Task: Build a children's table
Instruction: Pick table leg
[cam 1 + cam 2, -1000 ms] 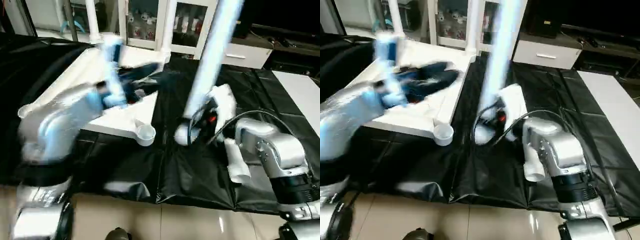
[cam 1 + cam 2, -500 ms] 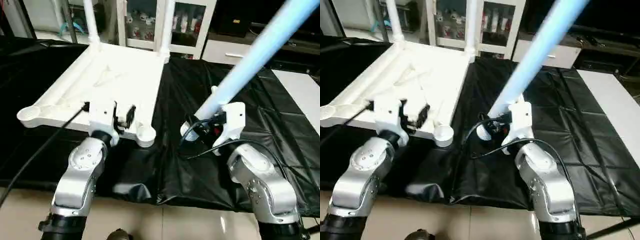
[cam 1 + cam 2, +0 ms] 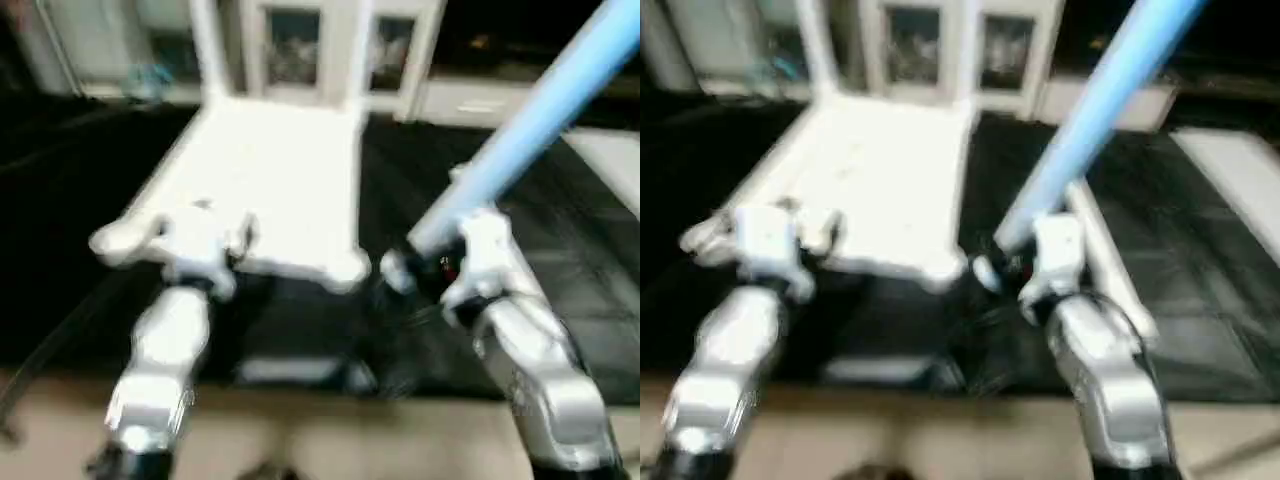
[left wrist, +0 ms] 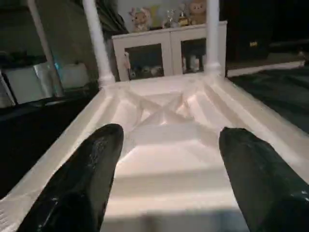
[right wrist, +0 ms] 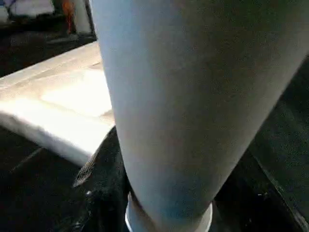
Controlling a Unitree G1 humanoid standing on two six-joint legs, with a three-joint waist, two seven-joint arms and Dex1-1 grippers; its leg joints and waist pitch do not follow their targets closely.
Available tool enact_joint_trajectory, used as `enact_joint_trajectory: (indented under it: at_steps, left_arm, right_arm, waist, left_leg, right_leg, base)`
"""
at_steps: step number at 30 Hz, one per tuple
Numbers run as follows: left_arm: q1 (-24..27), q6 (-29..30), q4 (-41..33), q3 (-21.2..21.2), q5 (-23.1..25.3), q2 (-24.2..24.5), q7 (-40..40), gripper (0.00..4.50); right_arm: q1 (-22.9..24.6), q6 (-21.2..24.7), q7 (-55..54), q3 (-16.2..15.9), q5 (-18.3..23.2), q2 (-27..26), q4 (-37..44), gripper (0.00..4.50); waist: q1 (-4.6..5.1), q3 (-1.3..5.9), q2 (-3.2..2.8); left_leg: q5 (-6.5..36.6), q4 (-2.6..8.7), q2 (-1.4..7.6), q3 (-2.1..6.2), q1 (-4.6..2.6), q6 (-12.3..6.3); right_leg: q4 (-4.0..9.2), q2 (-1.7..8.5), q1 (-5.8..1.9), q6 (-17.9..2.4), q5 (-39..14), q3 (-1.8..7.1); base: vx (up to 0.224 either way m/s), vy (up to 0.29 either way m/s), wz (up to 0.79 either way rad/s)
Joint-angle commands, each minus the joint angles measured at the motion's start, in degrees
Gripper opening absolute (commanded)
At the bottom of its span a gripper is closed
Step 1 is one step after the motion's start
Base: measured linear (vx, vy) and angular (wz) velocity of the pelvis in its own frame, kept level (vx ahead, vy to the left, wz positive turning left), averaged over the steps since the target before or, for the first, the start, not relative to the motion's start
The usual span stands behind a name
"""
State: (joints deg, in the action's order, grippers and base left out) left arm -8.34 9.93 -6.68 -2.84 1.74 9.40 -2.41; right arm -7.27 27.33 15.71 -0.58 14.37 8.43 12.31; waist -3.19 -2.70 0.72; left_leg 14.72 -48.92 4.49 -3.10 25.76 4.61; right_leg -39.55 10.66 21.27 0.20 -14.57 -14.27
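The white tabletop (image 3: 265,185) lies upside down on the black cover, its ribbed X-braced underside (image 4: 164,113) facing up. Two white legs (image 3: 207,45) (image 3: 352,50) stand in its far corner sockets. My left gripper (image 4: 171,135) is open at the tabletop's near edge, between the two near corner sockets (image 3: 112,240) (image 3: 345,270). Its black fingers (image 4: 91,164) stand apart over the rim. My right gripper (image 3: 425,268) is shut on the lower end of another leg (image 3: 540,110). That leg leans up and to the right, just right of the near right socket.
The black-covered worktable (image 3: 600,300) stretches to the right, and its front edge is close below my arms. A white cabinet with glass doors (image 3: 290,45) stands behind the table. A pale panel (image 3: 605,160) lies at the far right.
My left arm has swung down from over the tabletop to its near edge. The leg in my right gripper has tipped from steep to leaning right. The head camera has shifted.
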Motion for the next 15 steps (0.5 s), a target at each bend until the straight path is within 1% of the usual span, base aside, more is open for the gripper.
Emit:
enact_joint_trajectory:
  at_steps: [1, 2, 3, 4, 5, 6, 7, 8, 9, 10, 11, 12, 13, 14, 15]
  left_arm:
    - [-0.63, 0.31, -0.42, -0.03, 2.04, 0.70, 2.05, 3.59]
    - [-0.63, 0.31, -0.42, -0.03, 2.04, 0.70, 2.05, 3.59]
    - [-1.77, 2.98, -0.30, 0.28, 3.13, -0.18, 3.54, 3.59]
    - [-2.10, 3.63, -0.31, 0.46, 3.12, -0.57, 3.92, 3.59]
    - [-2.65, 4.46, -0.14, 0.74, 3.13, -1.31, 4.48, 3.59]
    - [-3.08, 4.17, 0.70, 0.71, 3.53, -2.20, 5.38, 3.59]
    - [-3.10, 4.21, 1.06, 0.57, 3.76, -2.24, 5.50, 3.59]
    - [-3.14, 4.30, 1.94, 0.11, 4.89, -2.08, 6.12, 3.59]
    - [-3.14, 4.30, 1.94, 0.11, 4.89, -2.08, 6.12, 3.59]
    - [-3.25, 4.38, 2.48, 0.50, 4.20, -2.35, 6.04, 3.59]
    - [-3.82, 3.90, 3.45, 0.89, 4.03, -1.95, 5.78, 3.59]
    - [-4.33, 2.29, 4.64, 1.34, 3.84, -1.31, 5.65, 3.59]
    - [-4.77, 0.70, 6.35, 2.92, 1.22, -1.79, 5.13, 3.59]
    - [-4.98, 0.33, 6.81, 3.45, 0.14, -2.15, 4.86, 3.59]
    - [-5.08, 0.22, 7.03, 3.69, -0.41, -2.35, 4.67, 3.59]
  right_arm:
    - [-0.80, -0.77, -0.62, 0.18, -0.12, -0.77, 0.14, 1.88]
    - [-0.80, -0.77, -0.62, 0.18, -0.12, -0.77, 0.14, 1.88]
    - [-1.67, -1.54, -2.24, 1.54, 0.17, -0.90, -0.96, 1.88]
    - [-1.94, -1.62, -2.34, 1.95, 0.39, -0.85, -1.29, 1.88]
    - [-2.43, -1.97, -2.31, 2.45, 0.45, -0.59, -2.12, 1.88]
    - [-3.26, -5.06, -3.07, 1.49, -3.45, 1.39, -5.38, 1.88]
    - [-3.51, -6.29, -3.60, 1.57, -4.38, 1.63, -6.62, 1.88]
    - [-4.04, -9.10, -5.90, 1.66, -7.43, 2.43, -9.36, 1.88]
    - [-4.04, -9.10, -5.90, 1.66, -7.43, 2.43, -9.36, 1.88]
    - [-4.30, -10.26, -7.23, 1.82, -9.04, 3.11, -10.16, 1.88]
    - [-4.15, -9.35, -6.87, 3.81, -7.50, 3.10, -8.46, 1.88]
    - [-3.52, -7.01, -5.79, 6.66, -3.64, 1.93, -5.59, 1.88]
    - [-1.38, -4.84, -4.84, 10.48, 2.28, -0.73, -0.90, 1.88]
    - [-0.61, -4.50, -4.82, 11.25, 3.41, -1.31, 0.58, 1.88]
    - [-0.18, -4.48, -4.89, 11.50, 3.74, -1.49, 1.35, 1.88]
  waist:
    - [2.00, 1.81, -4.06]
    - [3.21, 1.06, -5.96]
    - [5.70, 2.54, -5.95]
    - [4.78, 3.27, -9.04]
    - [3.44, 3.03, -8.62]
    - [2.63, 4.06, -7.62]
    - [2.60, 4.60, -6.92]
    - [2.15, 4.72, -7.16]
    - [1.35, 4.30, -6.44]
    - [0.90, 3.96, -5.39]
    - [0.92, 3.55, -3.78]
    - [0.17, 3.65, -1.18]
    - [-1.71, 3.55, -0.17]
    - [-2.07, 3.46, 0.25]
    - [-3.20, 3.28, -0.38]
  left_leg:
    - [19.75, 10.18, 6.00, 3.51, -4.00, 6.14]
    - [28.38, 17.98, 7.04, 7.38, -2.17, 6.04]
    - [26.34, 19.17, 10.91, 12.04, -6.96, 8.71]
    - [19.30, 18.98, 10.81, 11.60, -7.18, 11.85]
    - [14.33, 18.10, 10.65, 11.19, -6.58, 13.63]
    - [4.52, 18.32, 11.52, 12.04, -6.19, 10.56]
    - [3.49, 18.22, 11.70, 11.97, -6.85, 8.32]
    - [3.44, 18.36, 11.33, 11.76, -6.77, 6.17]
    - [5.78, 19.15, 10.31, 10.13, -6.40, 2.29]
    - [9.78, 19.69, 8.69, 8.82, -5.57, -1.45]
    - [13.22, 19.79, 7.68, 7.80, -4.96, -2.54]
    - [17.43, 17.21, 3.74, 4.53, -3.16, -3.15]
    - [7.29, 12.38, 2.56, 1.11, -3.92, -4.49]
    - [2.68, 12.14, 2.60, 0.50, -3.26, -5.31]
    - [-1.80, 13.52, 3.75, -0.19, -2.86, -5.31]
  right_leg:
    - [8.79, 3.14, -6.22, -6.17, -22.77, -6.35]
    - [1.61, -2.22, -8.18, -5.20, -16.95, -3.78]
    - [-4.30, -7.49, 0.65, -3.59, -5.94, 4.70]
    - [-5.45, -7.08, 1.66, -3.69, -6.07, 6.13]
    - [-6.20, -7.76, 3.39, -3.02, -5.39, 7.07]
    - [-5.94, -7.65, 2.96, -1.53, -7.24, 8.46]
    - [-5.20, -7.54, 3.05, -0.93, -7.40, 8.90]
    - [-5.02, -7.29, 2.85, -0.26, -7.26, 9.43]
    - [-3.54, -7.06, 2.22, -0.53, -4.19, 10.26]
    - [-0.83, -6.17, 0.53, -0.53, -0.72, 11.97]
    - [1.50, -5.30, -0.16, -1.31, -0.01, 12.91]
    - [6.91, -2.19, -2.19, 0.21, -6.85, 16.20]
    - [10.61, 2.91, -1.57, 4.15, -21.47, 18.46]
    - [10.98, 2.60, -2.00, 6.58, -25.93, 18.82]
    - [10.57, 1.72, -1.72, 6.23, -28.28, 18.26]
  base:
    - [-0.093, 0.252, -0.01]
    - [-0.004, 0.279, 0.56]
    - [-0.004, 0.279, 0.56]
    - [-0.006, 0.226, 0.44]
    - [-0.058, 0.151, -0.21]
    - [-0.058, 0.151, -0.21]
    - [-0.085, 0.103, -0.19]
    - [-0.103, 0.051, -0.05]
    - [-0.103, 0.051, -0.05]
    - [-0.106, -0.017, 0.04]
    - [-0.089, -0.094, 0.05]
    - [-0.089, -0.094, 0.05]
    - [-0.101, -0.135, 0.01]
    - [-0.091, -0.133, -0.03]
    - [-0.091, -0.133, -0.03]
